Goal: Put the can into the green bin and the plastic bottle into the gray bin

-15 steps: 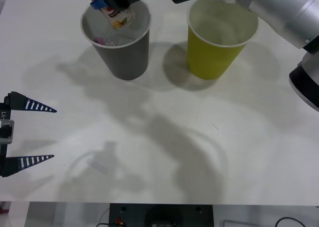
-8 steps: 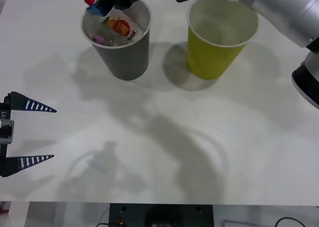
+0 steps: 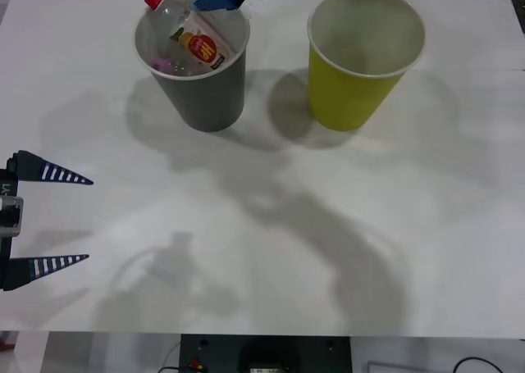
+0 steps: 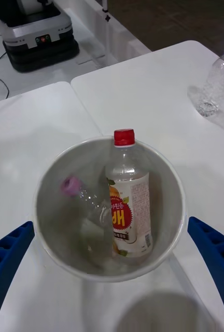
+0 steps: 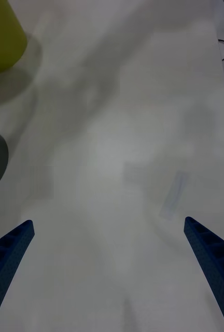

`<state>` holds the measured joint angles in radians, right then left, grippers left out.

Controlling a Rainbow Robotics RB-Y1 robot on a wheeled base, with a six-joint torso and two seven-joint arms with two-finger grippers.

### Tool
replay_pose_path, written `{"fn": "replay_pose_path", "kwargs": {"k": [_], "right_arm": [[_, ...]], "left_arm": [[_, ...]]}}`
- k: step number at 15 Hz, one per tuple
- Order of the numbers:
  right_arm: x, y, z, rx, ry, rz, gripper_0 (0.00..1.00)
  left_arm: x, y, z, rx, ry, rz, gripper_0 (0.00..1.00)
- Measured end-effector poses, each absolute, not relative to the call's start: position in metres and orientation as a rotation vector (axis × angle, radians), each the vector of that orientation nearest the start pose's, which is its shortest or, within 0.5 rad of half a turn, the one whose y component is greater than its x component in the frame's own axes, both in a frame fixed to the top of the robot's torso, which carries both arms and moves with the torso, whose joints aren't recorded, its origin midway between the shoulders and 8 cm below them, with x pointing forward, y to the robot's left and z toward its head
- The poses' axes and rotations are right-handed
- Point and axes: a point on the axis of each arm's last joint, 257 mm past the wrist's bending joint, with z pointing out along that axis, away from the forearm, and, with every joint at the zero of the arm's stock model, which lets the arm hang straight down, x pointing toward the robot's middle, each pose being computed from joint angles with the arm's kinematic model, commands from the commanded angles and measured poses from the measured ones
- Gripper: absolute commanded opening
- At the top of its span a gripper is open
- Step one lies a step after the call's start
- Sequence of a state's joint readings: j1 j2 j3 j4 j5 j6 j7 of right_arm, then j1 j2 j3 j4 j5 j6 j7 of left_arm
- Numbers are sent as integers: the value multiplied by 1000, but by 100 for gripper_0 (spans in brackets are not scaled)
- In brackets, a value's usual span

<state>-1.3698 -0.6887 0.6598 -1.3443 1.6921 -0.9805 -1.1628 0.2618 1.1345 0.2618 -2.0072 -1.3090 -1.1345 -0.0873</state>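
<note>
White tabletop (image 3: 271, 250) fills the scene, with two large paper-cup-shaped bins standing upright side by side at its far part. On the robot's left stands the dark gray bin (image 3: 207, 94) with a pale inside and white rim; the yellow-green bin (image 3: 349, 90) with a white inside stands near it on the right, apart from it. The small clear plastic bottle (image 3: 190, 35) with a red screw cap and a white label printed in red and yellow lies inside the gray bin, leaning tilted against its inner wall, with the cap poking just above the rim. Beside it in the same bin lies a small clear pink-tipped thing (image 3: 162, 64).

The right gripper (image 4: 112, 270) hangs above the gray bin, its blue ribbed fingers (image 4: 8, 254) spread wide to either side of the rim and holding nothing; in the front view one blue fingertip shows just beyond the bin's far rim. The left gripper (image 3: 57, 219) rests at the near left edge of the table, well apart from both bins, its fingers likewise wide apart and empty. On another white table behind, a clear bottle with a purple cap (image 4: 215, 83) stands upright.
</note>
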Motion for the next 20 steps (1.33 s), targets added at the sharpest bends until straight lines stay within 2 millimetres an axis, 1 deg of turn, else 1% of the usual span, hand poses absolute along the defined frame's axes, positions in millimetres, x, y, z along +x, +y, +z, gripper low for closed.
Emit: {"fn": "replay_pose_path", "kwargs": {"k": [2,5,9,13,16,20], "right_arm": [[545,17,68,-1279,1663,389,100],[512,-23,61,-1325,1640,369,100],[469,-66,45,-1372,1628,352,100],[434,-95,30,-1402,1579,314,100],[412,-119,7,-1457,1534,276,100],[383,-149,-15,-1551,1495,299,100]], "left_arm": [[341,286,-167,1762,1443,-118,100],[341,286,-167,1762,1443,-118,100],[341,286,-167,1762,1444,-118,100],[341,286,-167,1762,1443,-118,100],[341,286,-167,1762,1444,-118,100],[341,286,-167,1762,1443,-118,100]]}}
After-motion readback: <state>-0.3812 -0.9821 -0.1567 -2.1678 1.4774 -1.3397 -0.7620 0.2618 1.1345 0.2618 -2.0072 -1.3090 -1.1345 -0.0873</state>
